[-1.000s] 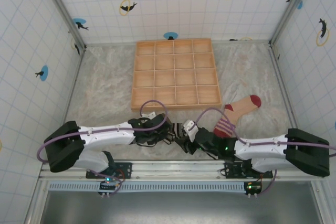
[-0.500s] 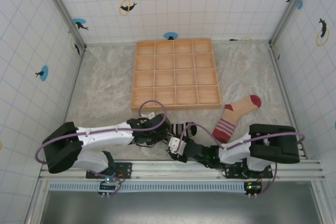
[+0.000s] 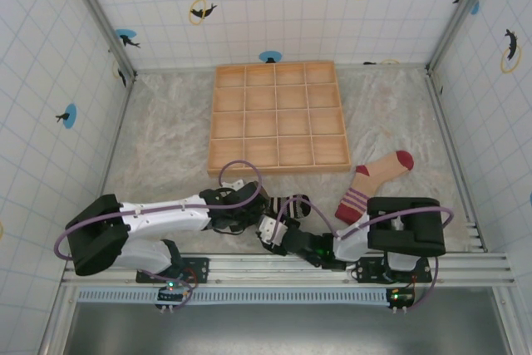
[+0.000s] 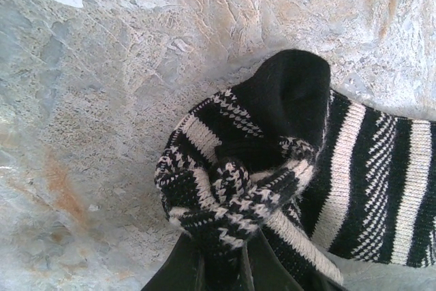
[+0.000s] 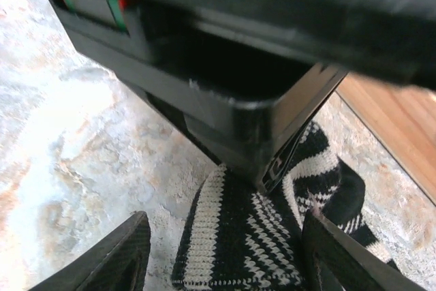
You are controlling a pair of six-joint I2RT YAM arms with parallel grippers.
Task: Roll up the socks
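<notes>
The left hand (image 4: 219,267) is pressed together on a bunched fold of the black-and-white striped sock (image 4: 272,148). The fold is pinched between the two dark fingers at the lower edge of the left wrist view. From that pinch the knit is gathered into a crumpled knot. A solid black end of the sock is raised above the knot, and the rest of the striped fabric is spread out to the right on the bench (image 4: 102,100).

The right hand (image 5: 225,226) is spread, its two dark fingers set apart on either side of the striped sock. The fabric is seen lying loose on the bench between them. Whether the right-side finger touches the knit cannot be told. Just beyond, the black housing of the left arm is seen hanging over the sock.

From above, both hands are found close together at the near edge of the bench, between the two arm bases. The striped sock is seen at their tips.

The tan sock (image 3: 376,179), with dark red toe and heel and a red-striped cuff, is laid flat to the right. It is apart from the striped sock and from both hands. Its toe is pointed toward the right wall and its cuff lies near the right arm's elbow.

A wooden tray (image 3: 278,167), divided into square compartments, is set further back at the middle of the bench, just beyond both socks.
</notes>
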